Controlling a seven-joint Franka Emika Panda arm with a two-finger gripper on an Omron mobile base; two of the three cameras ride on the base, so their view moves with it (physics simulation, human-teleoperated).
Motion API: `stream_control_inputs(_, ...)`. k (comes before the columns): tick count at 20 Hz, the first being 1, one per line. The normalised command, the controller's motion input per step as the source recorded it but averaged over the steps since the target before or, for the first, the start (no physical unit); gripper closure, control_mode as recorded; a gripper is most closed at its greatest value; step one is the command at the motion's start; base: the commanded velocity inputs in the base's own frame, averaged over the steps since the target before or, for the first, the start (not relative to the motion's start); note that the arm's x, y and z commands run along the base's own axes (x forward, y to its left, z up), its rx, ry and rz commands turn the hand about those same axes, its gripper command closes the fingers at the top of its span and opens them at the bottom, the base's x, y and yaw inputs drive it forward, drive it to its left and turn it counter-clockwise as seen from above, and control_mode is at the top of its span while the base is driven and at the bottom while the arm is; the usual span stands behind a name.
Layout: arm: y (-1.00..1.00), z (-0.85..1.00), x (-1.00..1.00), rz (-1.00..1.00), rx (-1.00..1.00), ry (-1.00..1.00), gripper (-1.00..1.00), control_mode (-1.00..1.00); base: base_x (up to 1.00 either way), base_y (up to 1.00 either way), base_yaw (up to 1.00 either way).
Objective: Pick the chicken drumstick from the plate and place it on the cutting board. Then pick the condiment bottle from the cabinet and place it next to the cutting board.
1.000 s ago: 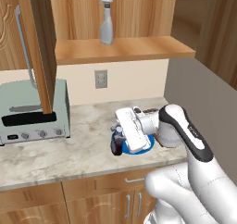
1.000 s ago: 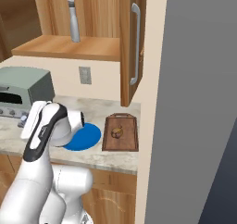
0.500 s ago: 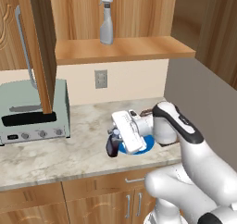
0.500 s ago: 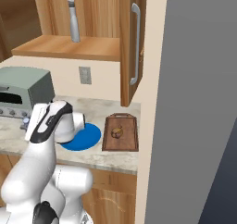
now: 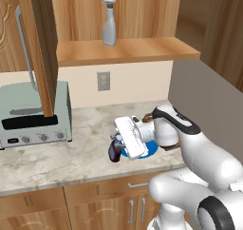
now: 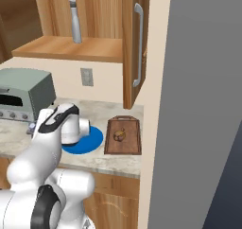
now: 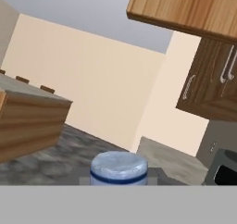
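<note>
Blue plate (image 6: 92, 140) half hidden behind arm.

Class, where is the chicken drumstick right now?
In the right base view, the chicken drumstick lies on the cutting board, right of the blue plate.

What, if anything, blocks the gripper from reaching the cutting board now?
Probably nothing, so yes. The cutting board lies beside the plate with only the chicken drumstick on it. The gripper, jaws shut on the condiment bottle, points away, so the wrist must turn.
</note>
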Motion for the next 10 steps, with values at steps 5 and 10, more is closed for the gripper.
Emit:
stream_control_inputs(5,0.01,-0.25,0.0,-0.22,0.02,0.0,1.0,-1.0,0.0,0.0,0.0)
stream_control_inputs(10,0.07,-0.33,0.0,-0.24,0.01,0.0,1.0,-1.0,0.0,0.0,0.0)
